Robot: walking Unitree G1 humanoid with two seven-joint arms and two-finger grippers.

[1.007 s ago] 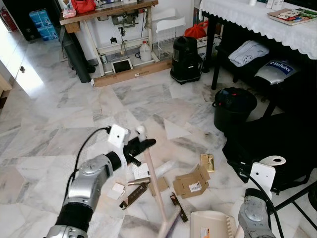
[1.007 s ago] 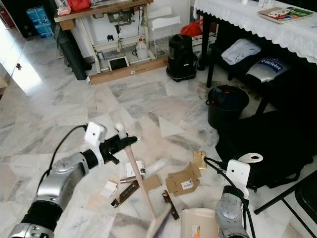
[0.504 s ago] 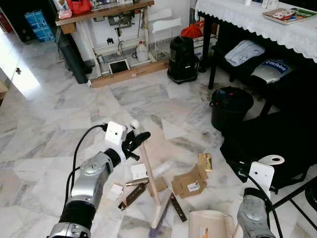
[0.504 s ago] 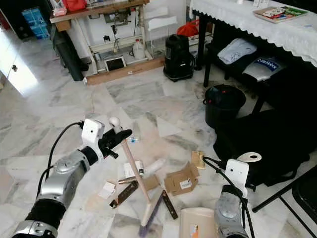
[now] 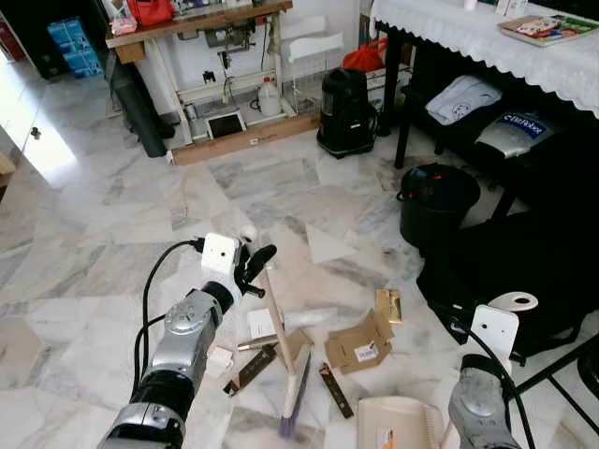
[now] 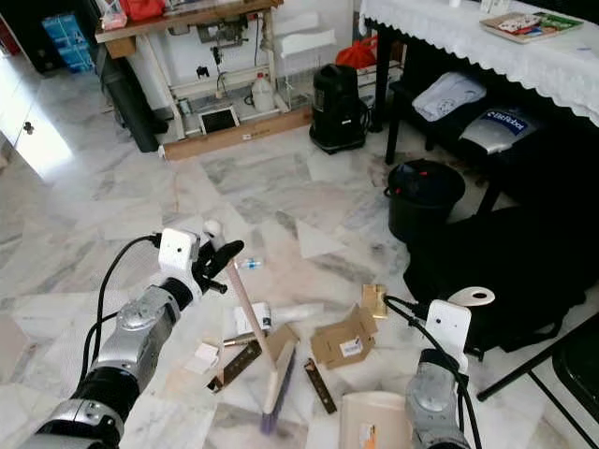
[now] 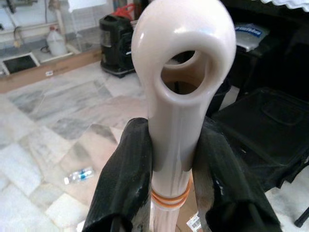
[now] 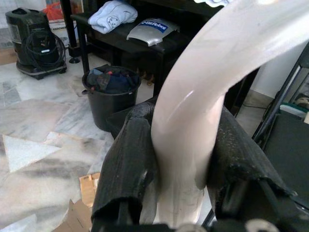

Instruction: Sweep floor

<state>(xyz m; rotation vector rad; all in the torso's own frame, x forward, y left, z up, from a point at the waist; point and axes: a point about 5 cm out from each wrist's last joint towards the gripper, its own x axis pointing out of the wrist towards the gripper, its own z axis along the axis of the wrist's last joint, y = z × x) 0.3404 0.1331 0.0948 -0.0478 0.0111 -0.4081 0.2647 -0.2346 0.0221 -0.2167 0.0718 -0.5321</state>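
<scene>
Around the broom (image 5: 281, 344) gripped in left fingers (image 7: 123, 183), cardboard scraps (image 5: 359, 344); right fingers (image 8: 130, 164) clamping dustpan handle (image 8: 193, 125).

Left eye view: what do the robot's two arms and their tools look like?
Both arms are silver metal. The left arm has a black cuff low down, a white camera box at the wrist, a looping black cable and a tool of two long black fingers. The right arm carries a white wrist mount and black cable.
</scene>
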